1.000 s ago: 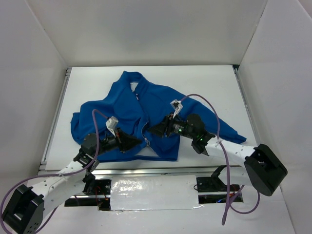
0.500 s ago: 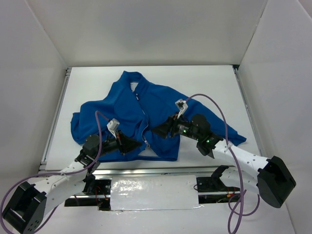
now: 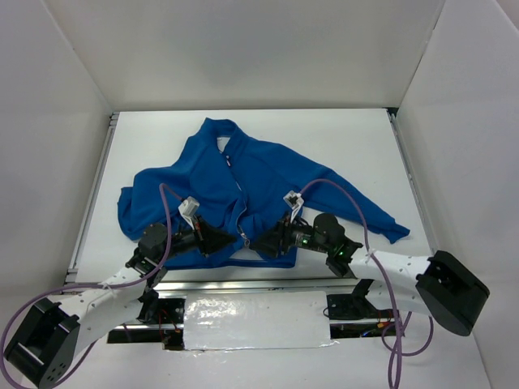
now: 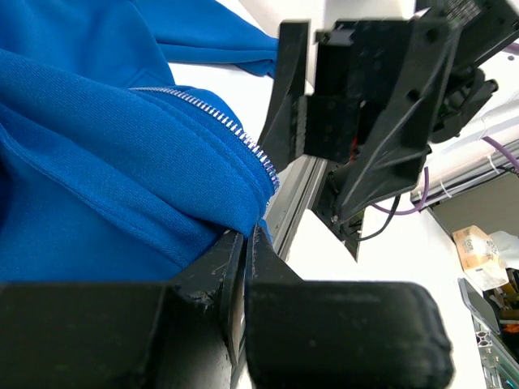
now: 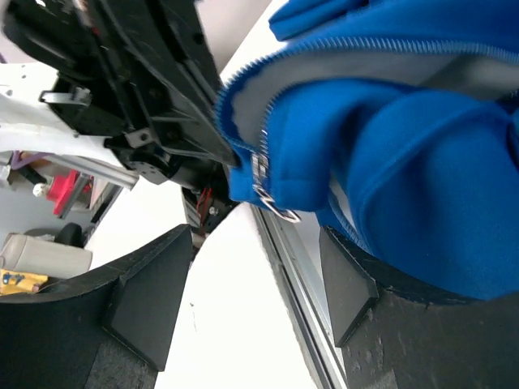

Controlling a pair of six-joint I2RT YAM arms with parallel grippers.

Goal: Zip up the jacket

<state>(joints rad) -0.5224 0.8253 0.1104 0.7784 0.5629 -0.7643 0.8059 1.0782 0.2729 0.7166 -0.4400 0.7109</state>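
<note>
Blue fleece jacket [image 3: 259, 174], spread front-up at the middle of the white table [image 3: 349, 138], collar toward 12 o'clock, hem toward 6. One sleeve [image 3: 369, 215] flung out toward 4 o'clock, the other bunched up at 9. Zipper [image 3: 239, 198] running down the middle of the front, white-edged; hard to tell from above how far up it is closed.

From the left wrist: silver teeth [image 4: 215, 117] along one folded front edge, ending at the hem corner. From the right wrist: small metal pull [image 5: 272, 209] hanging where the two rows of teeth meet, at the hem corner, pale lining showing beside it.

At 6 o'clock of the jacket, left gripper [image 3: 235, 237], reaching in from 8; fingers [image 4: 212, 271] pressed nearly together, pinching the hem corner just below the teeth. Just beside it toward 3 o'clock, right gripper [image 3: 256, 241], reaching in from 4; fingers [image 5: 150, 304] spread apart, one on each side of the pull, not closed on it. Tips of both grippers nearly meeting at the bottom of the zipper.
</note>
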